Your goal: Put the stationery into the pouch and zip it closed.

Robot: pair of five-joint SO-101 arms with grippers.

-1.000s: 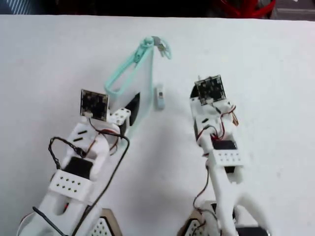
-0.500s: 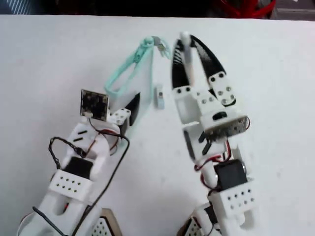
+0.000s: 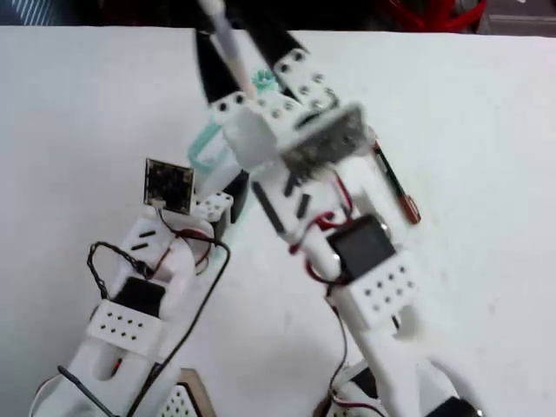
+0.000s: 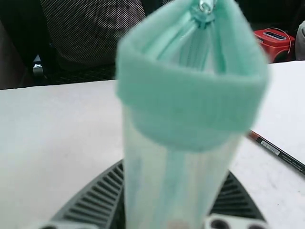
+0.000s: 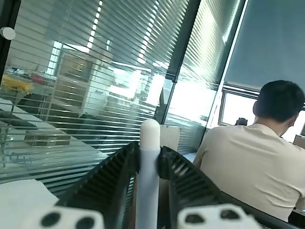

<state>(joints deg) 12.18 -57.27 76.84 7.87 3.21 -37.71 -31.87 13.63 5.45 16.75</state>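
The right tool (image 3: 221,30) is up off the worktop (image 3: 486,104) at about 12 o'clock, out over the far edge. Its two black jaws are drawn in narrow on a white pen (image 5: 149,143), which stands between them with its rounded end poking out past the tips. Behind it the right arm (image 3: 347,252) slants from 5 o'clock towards 11, crossing above the middle of the worktop.

At about 7 o'clock of that raised tool, and lower down, sits the left tool (image 3: 233,187), clamped on the near end of the mint-green pouch (image 3: 204,148). The pouch runs away from it towards 1 o'clock, and in the high view much of it lies under the right arm. From the left wrist it stands straight out of the jaws, with the zip running along its top to a small metal zip pull (image 4: 205,6) at the far end. Whether the mouth is open I cannot tell.

Out at 3 o'clock of the right arm's wrist, a red-and-black pencil (image 3: 395,187) lies flat on the worktop, apart from the pouch, pointing roughly from 11 to 5.
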